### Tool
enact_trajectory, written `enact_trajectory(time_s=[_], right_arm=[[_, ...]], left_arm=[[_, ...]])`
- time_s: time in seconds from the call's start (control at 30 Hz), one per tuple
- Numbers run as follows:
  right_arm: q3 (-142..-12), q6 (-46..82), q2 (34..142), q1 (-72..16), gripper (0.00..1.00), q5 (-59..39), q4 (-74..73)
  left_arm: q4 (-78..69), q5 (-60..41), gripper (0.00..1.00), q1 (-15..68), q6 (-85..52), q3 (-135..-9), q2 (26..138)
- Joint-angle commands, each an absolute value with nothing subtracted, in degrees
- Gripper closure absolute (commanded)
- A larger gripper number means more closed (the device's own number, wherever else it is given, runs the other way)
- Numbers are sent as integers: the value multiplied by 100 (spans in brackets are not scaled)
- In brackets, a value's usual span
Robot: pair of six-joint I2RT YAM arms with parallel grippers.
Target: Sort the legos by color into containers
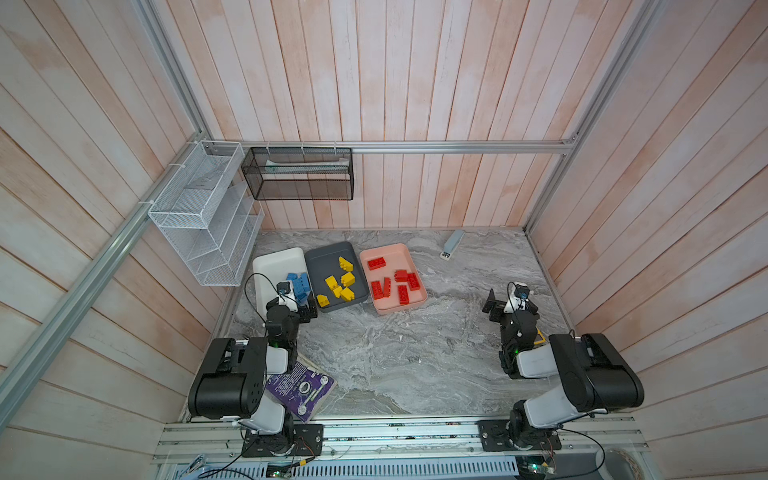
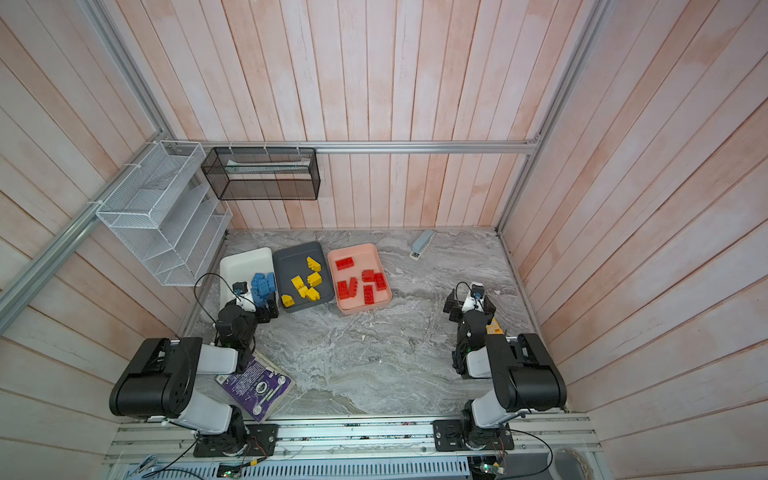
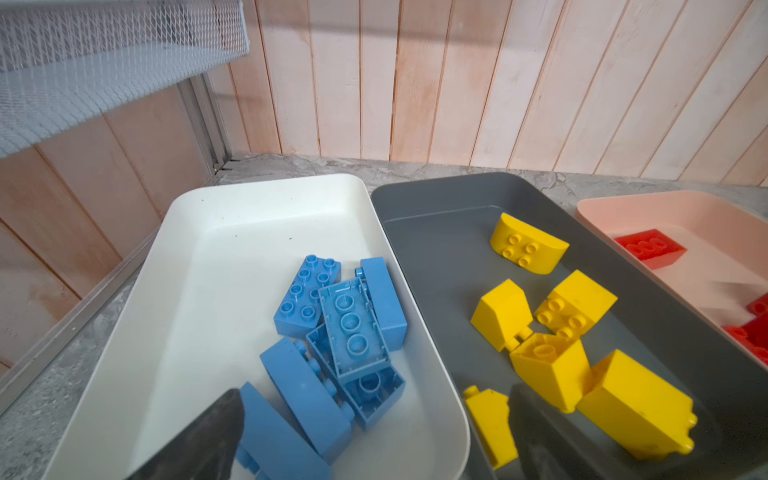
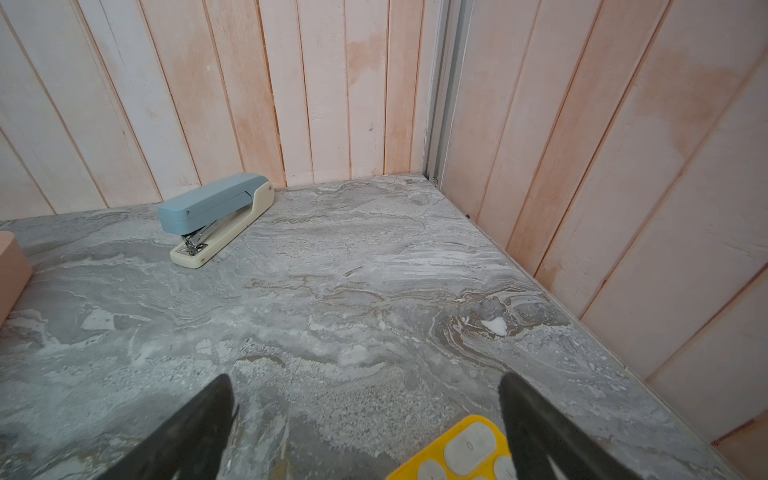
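Three trays stand side by side at the back left. The white tray (image 1: 274,257) (image 3: 232,232) holds several blue legos (image 1: 300,284) (image 3: 353,328). Several yellow legos (image 1: 345,279) (image 3: 544,365) lie in the dark grey tray (image 1: 328,253) (image 3: 440,241). The pink tray (image 1: 395,253) (image 3: 648,208) holds several red legos (image 1: 401,282) (image 3: 648,249). My left gripper (image 1: 305,311) (image 3: 374,395) hangs open over the near ends of the white and grey trays, holding nothing. My right gripper (image 1: 494,307) (image 4: 365,377) is open and empty over bare table at the right.
A yellow calculator (image 4: 461,453) lies under the right gripper. A blue stapler (image 1: 452,244) (image 4: 216,216) sits near the back wall. A purple book (image 1: 301,386) lies by the left arm's base. White (image 1: 203,216) and black (image 1: 299,174) wire baskets hang on the walls.
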State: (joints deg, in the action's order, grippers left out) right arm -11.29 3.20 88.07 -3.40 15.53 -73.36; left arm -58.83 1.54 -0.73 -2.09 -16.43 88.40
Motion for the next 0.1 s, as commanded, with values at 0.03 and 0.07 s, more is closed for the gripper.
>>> enact_trajectory(time_s=[0.03,0.07], right_arm=[[-1185,334,8797,-368,0,1494,-7521],[-1173,334,8795,-369,0,1494,-7522]], left_arm=[[-6381,154,0,-96,-123,-1655,8854],[-6272,154,0,-96,-123,-1669,8822]])
